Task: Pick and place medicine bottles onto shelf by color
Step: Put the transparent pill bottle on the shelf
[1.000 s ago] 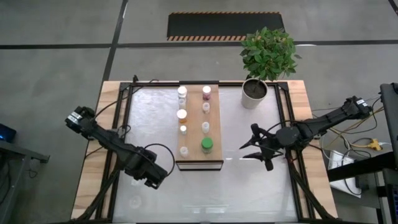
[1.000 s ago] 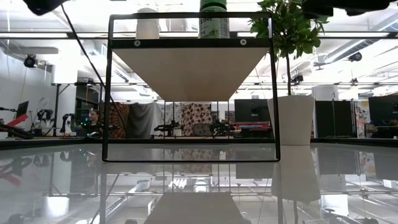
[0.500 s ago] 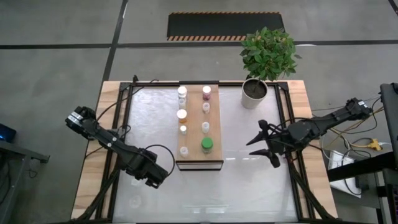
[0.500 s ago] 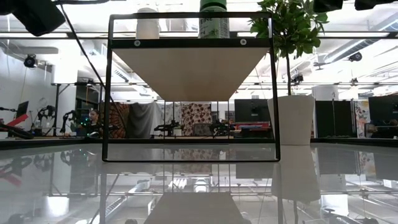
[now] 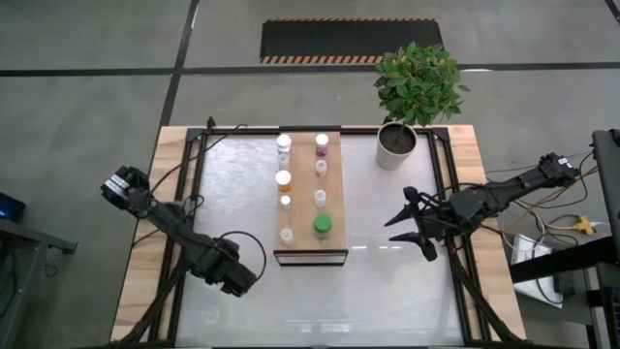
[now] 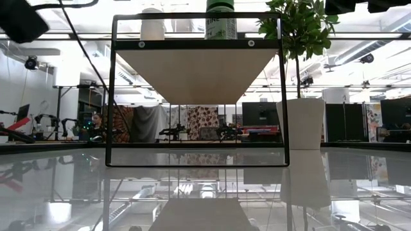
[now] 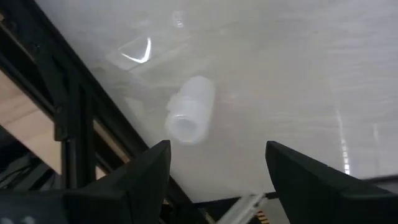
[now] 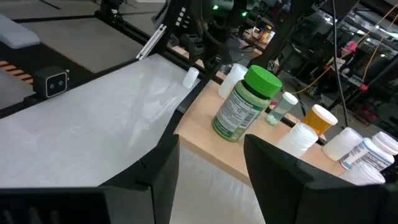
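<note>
The light-wood shelf (image 5: 302, 218) stands on a black frame mid-table. Several medicine bottles stand on it in two rows, among them a green-capped one (image 5: 322, 226) and a maroon one (image 5: 322, 142). The green-capped one also shows in the right wrist view (image 8: 244, 104). One translucent white bottle (image 7: 189, 116) stands upright on the table. My left gripper (image 5: 231, 277) is open above it, near the table's front left. My right gripper (image 5: 411, 224) is open and empty, right of the shelf.
A potted plant in a white pot (image 5: 395, 145) stands at the far right of the table. The black table frame (image 7: 68, 118) runs close beside the bottle on the table. In the low view the shelf plank (image 6: 199, 64) sits high on its frame.
My left gripper has come down a little, staying open. My right gripper has drawn back a little from the shelf toward the table's right edge, then held still. The bottles have not moved.
</note>
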Robot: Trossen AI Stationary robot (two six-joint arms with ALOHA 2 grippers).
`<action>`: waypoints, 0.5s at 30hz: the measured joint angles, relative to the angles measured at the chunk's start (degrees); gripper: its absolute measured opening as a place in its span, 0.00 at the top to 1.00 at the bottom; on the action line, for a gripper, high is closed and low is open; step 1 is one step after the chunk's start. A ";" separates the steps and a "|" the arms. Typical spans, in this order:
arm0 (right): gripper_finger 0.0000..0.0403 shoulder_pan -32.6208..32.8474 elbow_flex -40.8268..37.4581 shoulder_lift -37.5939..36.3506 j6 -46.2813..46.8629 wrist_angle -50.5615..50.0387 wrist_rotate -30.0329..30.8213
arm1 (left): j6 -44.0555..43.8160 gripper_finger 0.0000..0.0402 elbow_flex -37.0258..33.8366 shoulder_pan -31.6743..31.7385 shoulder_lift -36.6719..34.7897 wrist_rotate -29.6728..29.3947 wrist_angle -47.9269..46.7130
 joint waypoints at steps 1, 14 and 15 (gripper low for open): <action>0.58 0.00 0.00 0.00 0.02 0.00 0.00 | -0.05 0.39 -0.59 -0.41 0.00 0.12 0.10; 0.58 0.00 0.00 0.02 0.90 0.24 0.02 | -1.58 0.39 -5.33 -5.77 0.00 -0.37 2.92; 0.58 0.00 0.00 0.02 0.91 0.31 0.02 | -1.61 0.39 -5.39 -5.98 0.00 -0.95 3.00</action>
